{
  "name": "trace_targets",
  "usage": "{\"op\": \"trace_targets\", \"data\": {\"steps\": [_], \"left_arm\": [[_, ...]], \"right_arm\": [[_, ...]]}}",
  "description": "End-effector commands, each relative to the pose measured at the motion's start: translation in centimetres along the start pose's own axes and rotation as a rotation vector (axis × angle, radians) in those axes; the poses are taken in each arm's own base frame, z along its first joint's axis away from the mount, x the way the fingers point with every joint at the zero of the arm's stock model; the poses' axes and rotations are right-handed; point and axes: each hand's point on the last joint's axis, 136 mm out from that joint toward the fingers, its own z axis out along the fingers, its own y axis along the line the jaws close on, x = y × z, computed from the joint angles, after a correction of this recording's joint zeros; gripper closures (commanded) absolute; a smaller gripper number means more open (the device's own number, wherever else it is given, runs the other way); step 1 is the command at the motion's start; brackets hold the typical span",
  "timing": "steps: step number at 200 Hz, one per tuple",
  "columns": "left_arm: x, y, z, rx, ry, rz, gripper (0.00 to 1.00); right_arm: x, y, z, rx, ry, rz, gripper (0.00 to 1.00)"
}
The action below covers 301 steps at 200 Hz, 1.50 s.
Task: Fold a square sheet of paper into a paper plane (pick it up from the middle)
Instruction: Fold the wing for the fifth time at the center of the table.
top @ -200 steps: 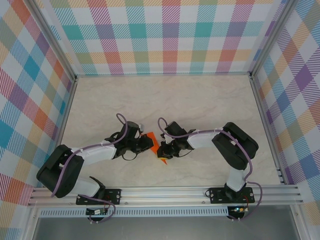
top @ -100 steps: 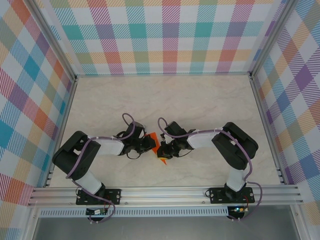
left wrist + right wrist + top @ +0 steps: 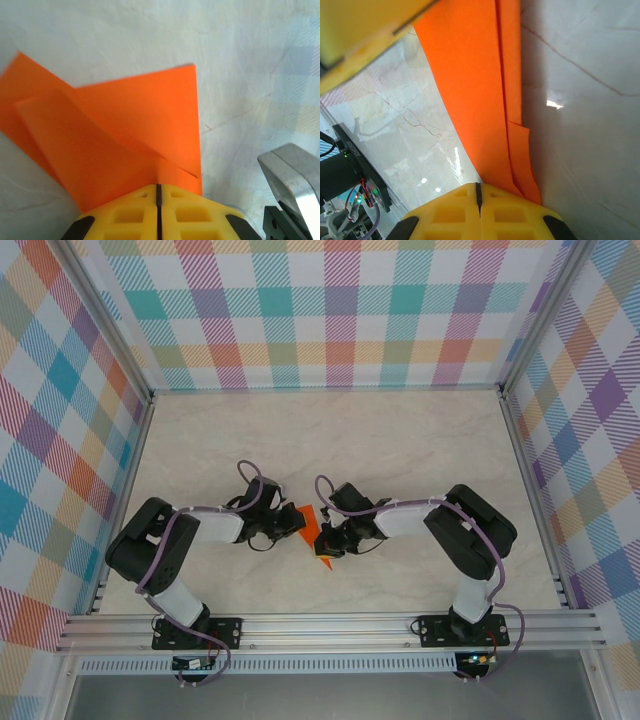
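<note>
Pale marbled tabletop (image 3: pixel 400 430), plaid walls (image 3: pixel 330 310) in many colours, aluminium rail (image 3: pixel 330 625) along near edge

Left gripper (image 3: pixel 158 187) jaws pressed together on orange paper plane (image 3: pixel 125 125), folded layers over marble table (image 3: pixel 250 45)

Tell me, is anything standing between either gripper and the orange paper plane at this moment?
Nothing visible does. The left gripper is shut over the paper plane, and the right gripper is shut over it too. In each wrist view the orange paper lies under the closed yellow pads.
</note>
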Motion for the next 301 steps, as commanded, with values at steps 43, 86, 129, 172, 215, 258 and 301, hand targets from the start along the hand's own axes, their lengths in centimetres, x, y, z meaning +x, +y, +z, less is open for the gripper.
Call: {"op": "trace_targets", "data": {"steps": [43, 86, 129, 172, 215, 258, 301], "left_arm": [[-3.6, 3.2, -0.3, -0.067, -0.042, -0.019, 0.92], [-5.0, 4.0, -0.2, -0.052, -0.03, -0.042, 0.92], [-6.6, 4.3, -1.0, -0.045, -0.041, -0.047, 0.91], [-7.9, 4.2, -1.8, -0.036, -0.051, -0.054, 0.91], [-9.0, 1.5, -4.9, -0.001, -0.102, -0.031, 0.9], [-7.9, -2.0, -9.3, 0.064, -0.186, -0.013, 0.9], [-2.4, -4.6, -8.0, 0.102, -0.109, 0.049, 0.91]], "right_arm": [[4.8, -6.8, 0.4, 0.23, 0.162, 0.079, 0.95], [5.1, -6.7, 0.3, 0.216, 0.178, 0.062, 0.95], [5.2, -6.5, 0.3, 0.203, 0.189, 0.054, 0.95], [4.7, -6.4, 0.3, 0.2, 0.18, 0.057, 0.94], [3.6, -5.5, 0.3, 0.184, 0.148, 0.071, 0.94], [2.7, -5.1, 0.5, 0.185, 0.12, 0.096, 0.93], [2.4, -5.2, 0.6, 0.185, 0.105, 0.114, 0.93]]}}
